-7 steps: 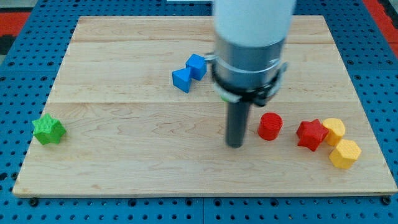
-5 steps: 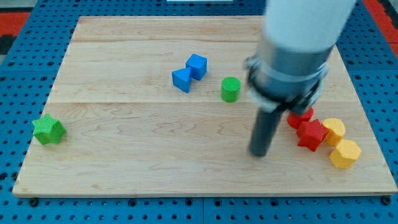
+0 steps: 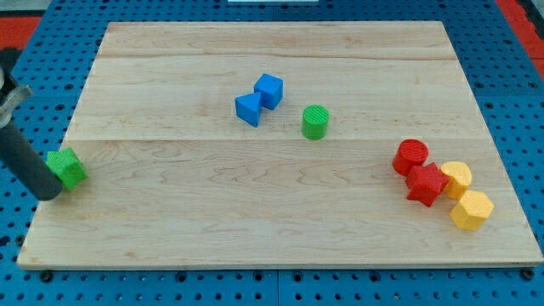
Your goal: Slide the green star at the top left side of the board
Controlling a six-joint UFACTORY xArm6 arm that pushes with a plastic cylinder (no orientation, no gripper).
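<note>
Green ribbed plastic star (image 3: 66,167) sits at wooden board (image 3: 255,221) left edge, lower half, partly hidden by dark rod; my tip (image 3: 48,194) touching its left side. No fingers on rig.

We find no readable text, labels, brands, numbers or signs anywhere: wooden board (image 3: 280,51), coloured blocks and blue pegboard (image 3: 527,110) around it all bear none.

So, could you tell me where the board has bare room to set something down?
The whole top strip above the blue blocks is free, as is the bottom stretch between the green star and the red star. It is crowded at the right, where red and yellow blocks cluster. My tip sits beside the green star.
</note>
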